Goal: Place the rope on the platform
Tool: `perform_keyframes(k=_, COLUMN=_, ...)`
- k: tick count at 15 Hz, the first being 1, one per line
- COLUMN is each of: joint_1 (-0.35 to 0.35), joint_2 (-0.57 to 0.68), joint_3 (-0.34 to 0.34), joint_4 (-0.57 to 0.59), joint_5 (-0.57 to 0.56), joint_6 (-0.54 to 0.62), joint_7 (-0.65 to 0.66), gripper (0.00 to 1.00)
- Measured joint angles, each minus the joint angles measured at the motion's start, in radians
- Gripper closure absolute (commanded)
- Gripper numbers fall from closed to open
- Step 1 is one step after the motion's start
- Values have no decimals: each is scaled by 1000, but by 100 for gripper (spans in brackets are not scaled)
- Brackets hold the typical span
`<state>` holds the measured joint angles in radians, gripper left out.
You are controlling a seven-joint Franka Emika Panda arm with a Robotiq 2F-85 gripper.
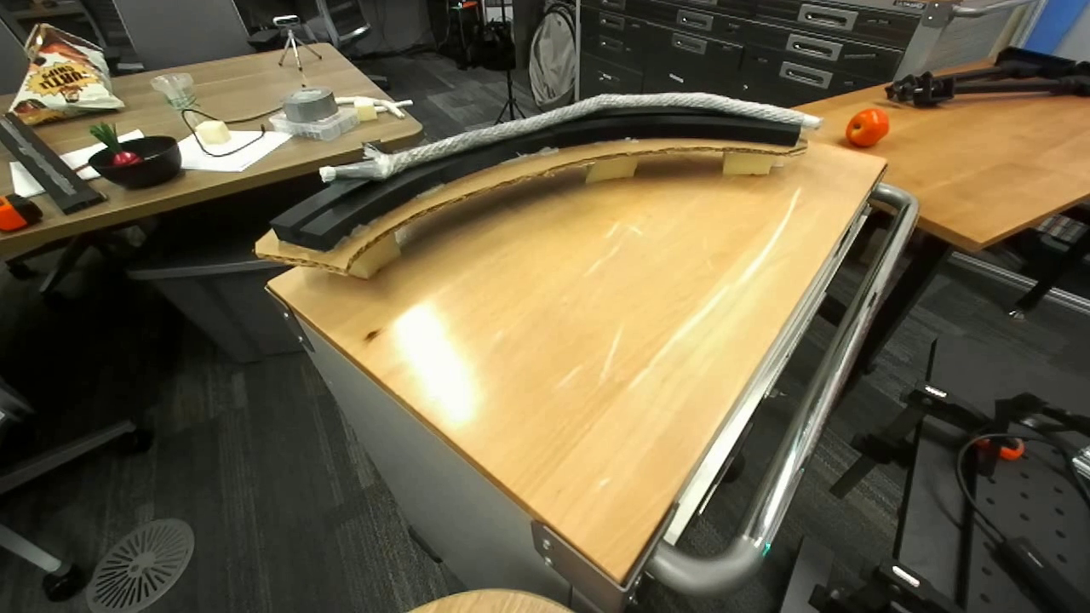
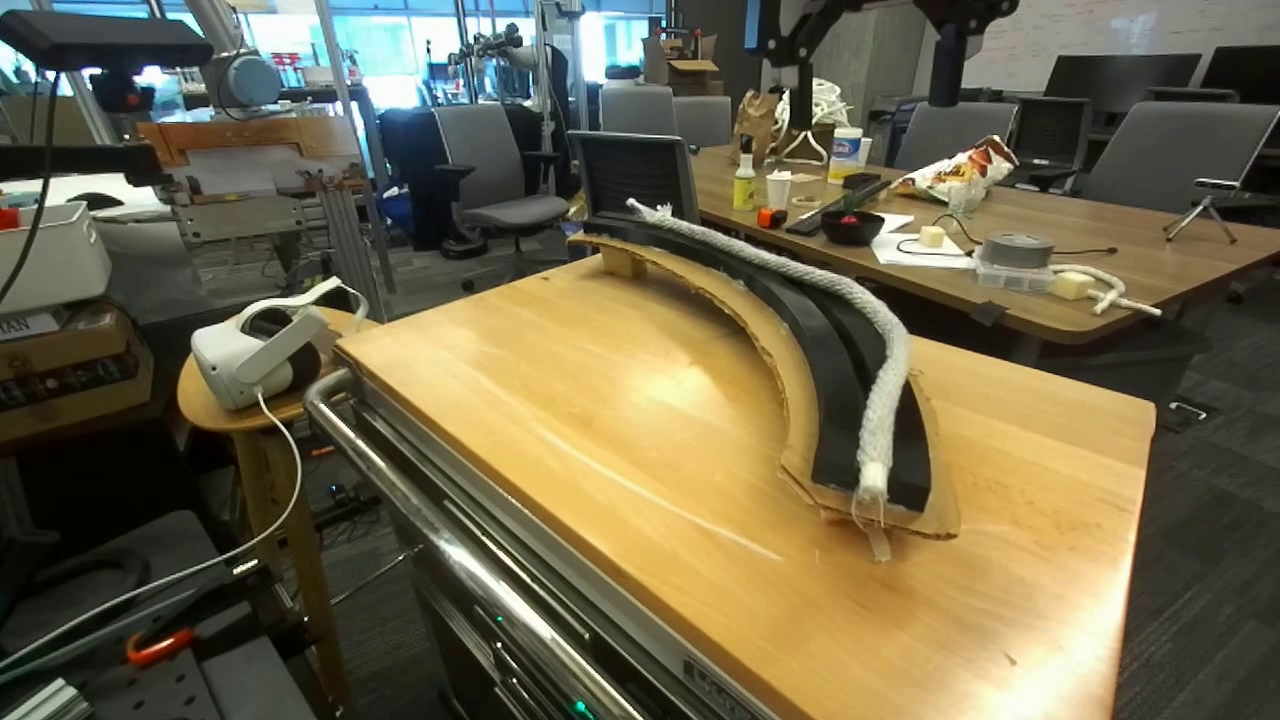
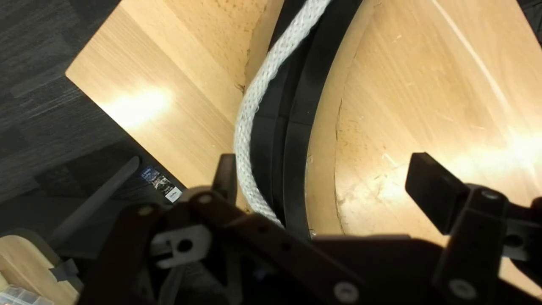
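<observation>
The pale grey-white rope [image 1: 613, 100] lies lengthwise along the black arc-shaped platform [image 1: 358, 204] on the wooden tabletop. In an exterior view the rope [image 2: 890, 345] runs along the outer half of the platform [image 2: 812, 360], with one end near the platform's near tip. In the wrist view the rope [image 3: 243, 123] bows out past the outer edge of the black strip [image 3: 300, 106]. My gripper [image 3: 324, 169] is wide open and empty; the rope passes between its fingers in the picture, nearer one finger. In an exterior view the gripper [image 2: 872, 110] hangs high above, well apart from the rope.
The platform's cardboard base stands on small yellow blocks [image 1: 611, 169]. A metal handle bar [image 1: 817, 400] runs along the cart's side. A second table [image 2: 1010, 215] holds a bowl, tape and a chips bag. A stool with a white headset [image 2: 260, 350] stands beside the cart.
</observation>
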<state>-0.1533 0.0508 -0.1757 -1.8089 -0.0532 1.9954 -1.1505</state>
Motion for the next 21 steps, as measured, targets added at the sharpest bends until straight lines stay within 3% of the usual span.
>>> perform_keyframes(k=6, joint_1=8, joint_2=52, joint_3=35, joint_4=14, joint_5=-52, joint_6=0, joint_7=29, gripper=0)
perform_keyframes(k=21, joint_1=17, joint_2=296, joint_3=128, joint_4=172, joint_5=-42, joint_6=55, joint_7=8, gripper=0)
